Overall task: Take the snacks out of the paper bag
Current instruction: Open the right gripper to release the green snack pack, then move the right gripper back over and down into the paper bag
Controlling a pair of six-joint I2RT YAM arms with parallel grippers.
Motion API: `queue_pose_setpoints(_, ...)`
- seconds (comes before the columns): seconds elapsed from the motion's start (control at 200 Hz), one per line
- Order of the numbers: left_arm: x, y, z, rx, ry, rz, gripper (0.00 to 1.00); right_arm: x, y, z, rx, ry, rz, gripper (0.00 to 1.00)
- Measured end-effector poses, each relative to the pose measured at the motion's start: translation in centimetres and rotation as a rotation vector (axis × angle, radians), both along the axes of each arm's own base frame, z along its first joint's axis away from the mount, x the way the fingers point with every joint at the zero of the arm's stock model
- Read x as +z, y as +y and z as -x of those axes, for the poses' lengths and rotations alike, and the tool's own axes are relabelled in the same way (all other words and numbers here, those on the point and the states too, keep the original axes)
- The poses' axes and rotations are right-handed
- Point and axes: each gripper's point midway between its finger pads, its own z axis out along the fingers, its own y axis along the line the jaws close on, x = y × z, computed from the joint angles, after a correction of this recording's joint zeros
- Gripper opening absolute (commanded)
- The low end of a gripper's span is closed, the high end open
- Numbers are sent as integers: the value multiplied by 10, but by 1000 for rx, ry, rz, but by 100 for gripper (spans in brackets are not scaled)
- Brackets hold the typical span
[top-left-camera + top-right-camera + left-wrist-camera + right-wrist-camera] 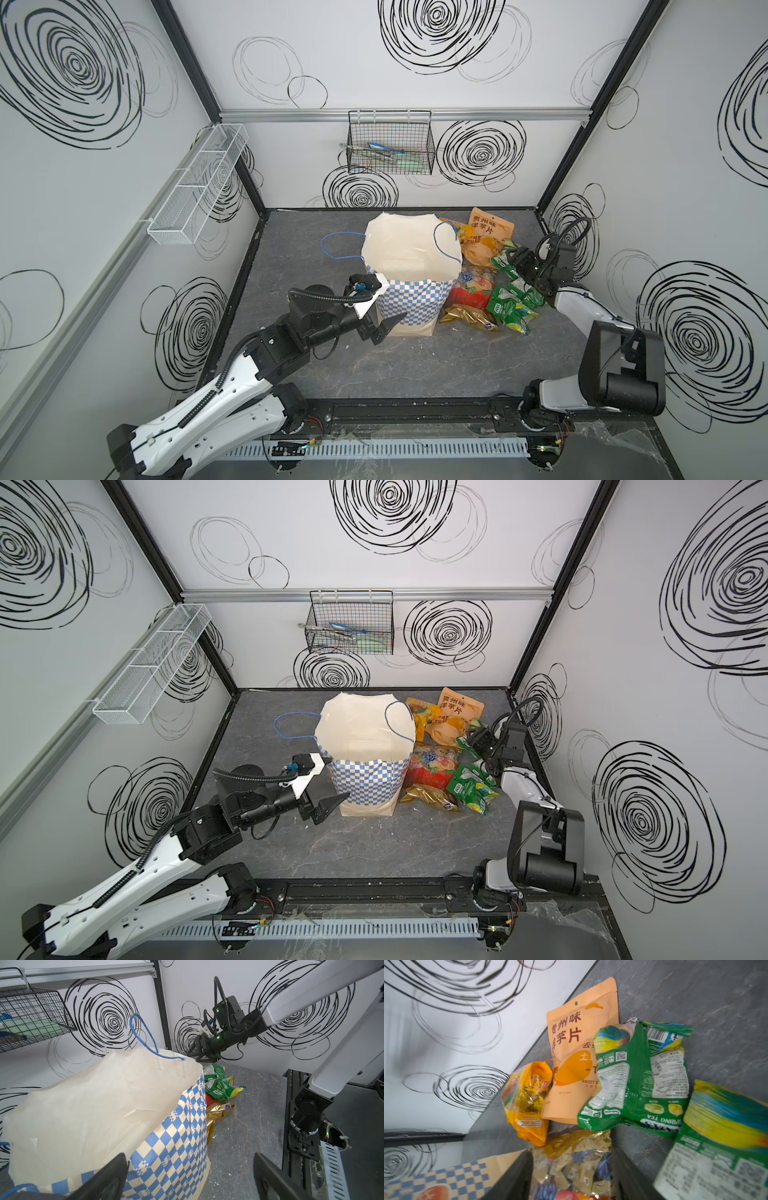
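Note:
The paper bag (415,299) (370,779) stands upright and wide open mid-table, cream above a blue-and-white checkered band (176,1147). No snack shows inside it. My left gripper (388,328) (190,1159) is open at the bag's near-left side, up near the rim, with one finger in front of the checkered side. The snacks lie piled right of the bag: orange pouch (490,226) (571,1043), yellow-orange bag (527,1097), red fruit-printed pouch (473,286), gold bag (465,316), green packets (511,307) (633,1084). My right gripper (513,259) (571,1159) hovers open over the pile, holding nothing.
A black wire basket (390,145) hangs on the back wall and a white mesh shelf (195,191) on the left wall. One blue cord handle (336,245) droops out to the bag's left. The arms' base rail (395,411) runs along the table's front edge.

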Motion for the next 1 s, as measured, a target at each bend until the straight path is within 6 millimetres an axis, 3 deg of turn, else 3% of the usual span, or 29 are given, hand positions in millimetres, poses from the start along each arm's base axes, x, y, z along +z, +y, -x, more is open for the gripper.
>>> queue_pose_setpoints(0.09, 0, 1, -1, 8, -3, -3, 96, 35, 10, -1, 24, -72, 51, 90)
queue_pose_setpoints(0.235, 0, 3, -3, 25, -9, -5, 96, 109, 50, -3, 116, -242, 150, 100)
queue_pose_setpoints(0.38, 3, 5, -4, 35, -17, 0, 96, 178, 96, 3, 210, -402, 235, 100)
queue_pose_setpoints(0.535, 6, 8, -4, 49, -25, 5, 96, 230, 145, 9, 351, -509, 289, 100)
queue_pose_setpoints(0.63, 7, 10, -5, 59, -29, 6, 96, 252, 179, 12, 452, -552, 323, 100)
queue_pose_setpoints(0.8, 8, 13, -8, 83, -34, 7, 96, 278, 258, 26, 680, -603, 374, 100)
queue_pose_setpoints(1.001, 10, 20, -14, 123, -42, 8, 96, 278, 336, 49, 883, -596, 491, 100)
